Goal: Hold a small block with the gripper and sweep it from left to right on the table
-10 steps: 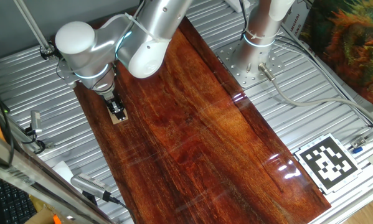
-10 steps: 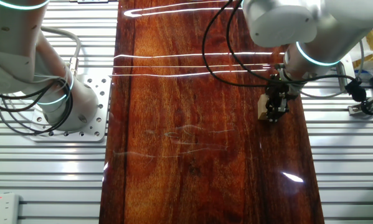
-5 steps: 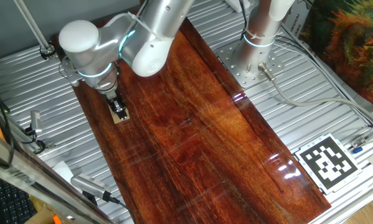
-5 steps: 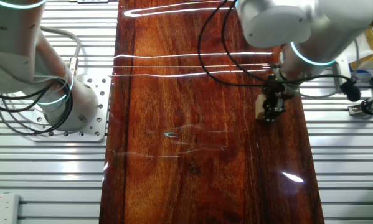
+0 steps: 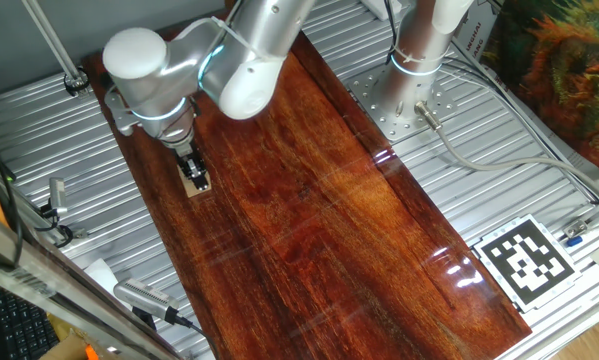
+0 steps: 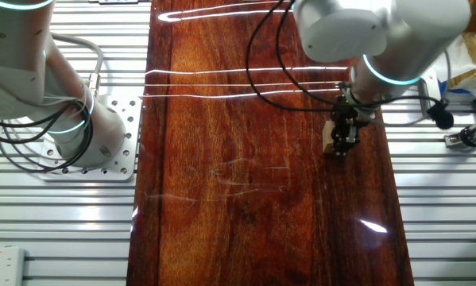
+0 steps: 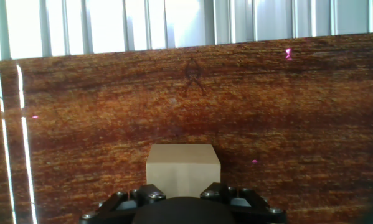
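While one claw (image 5: 193, 174) pinches the single small block (image 7: 183, 169), both rest on one table (image 5: 319, 210).

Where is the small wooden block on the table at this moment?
In one fixed view the small block sits on the table near its left edge, held at the gripper tip; the hand view shows it just ahead of the fingers.

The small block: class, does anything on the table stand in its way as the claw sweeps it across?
Nothing visible does. The claw holds the small block on the table, whose bare wood shows only grain, glare and a dark mark.
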